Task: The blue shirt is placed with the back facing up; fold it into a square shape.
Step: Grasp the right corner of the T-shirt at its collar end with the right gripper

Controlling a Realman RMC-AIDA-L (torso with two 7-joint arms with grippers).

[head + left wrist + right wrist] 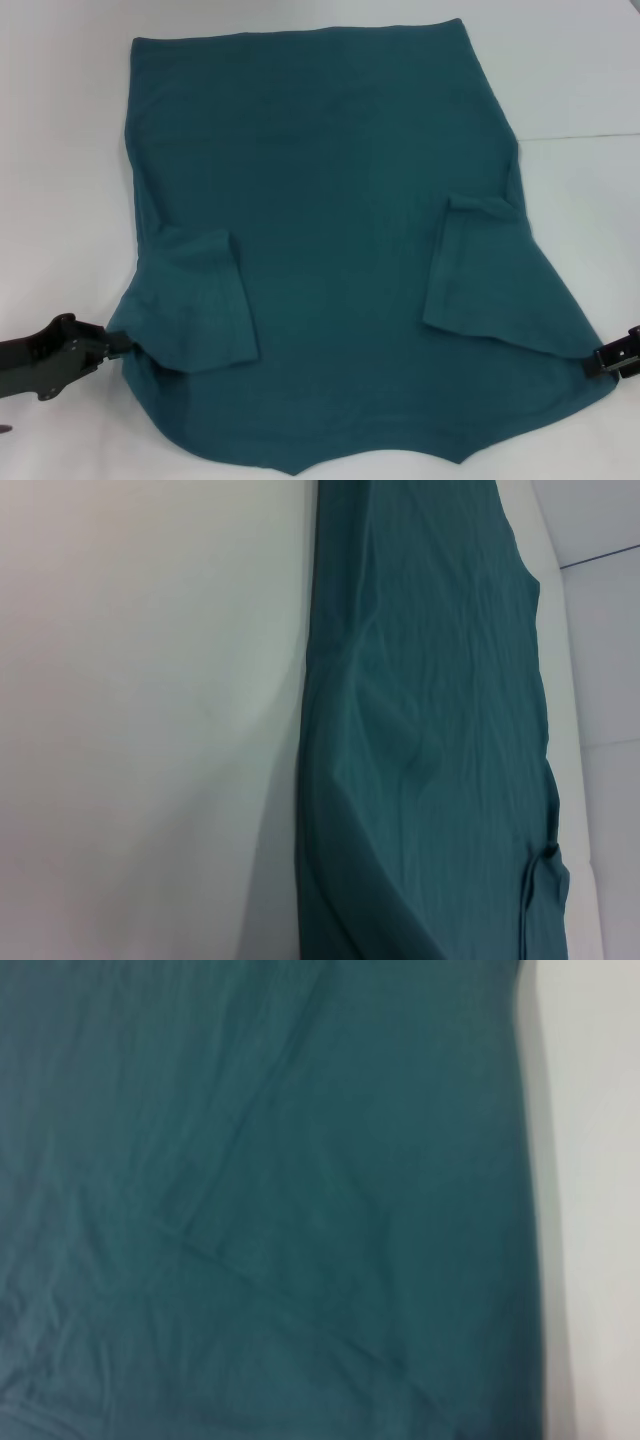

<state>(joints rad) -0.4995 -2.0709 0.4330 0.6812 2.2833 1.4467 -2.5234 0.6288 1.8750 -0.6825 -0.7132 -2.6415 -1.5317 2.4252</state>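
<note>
Two grippers, left (122, 340) and right (592, 358), flank the blue shirt (330, 230), sleeves folded inward between them; the left jaws are shut, the right jaws' state cannot be told.

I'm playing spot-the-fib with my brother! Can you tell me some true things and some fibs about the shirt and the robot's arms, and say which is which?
1. The blue shirt lies spread out on a white table. True.
2. Both sleeves are folded in on top of the shirt. True: one flap lies on the left, one on the right.
3. The shirt is already folded into a small square. False: it is still wide and mostly open.
4. The left gripper is at the shirt's left edge and the right gripper at its right edge. True.
5. Big white letters show on the shirt. False: the side facing up is plain.
6. A red cup stands beside the shirt. False: no cup is in sight.
</note>
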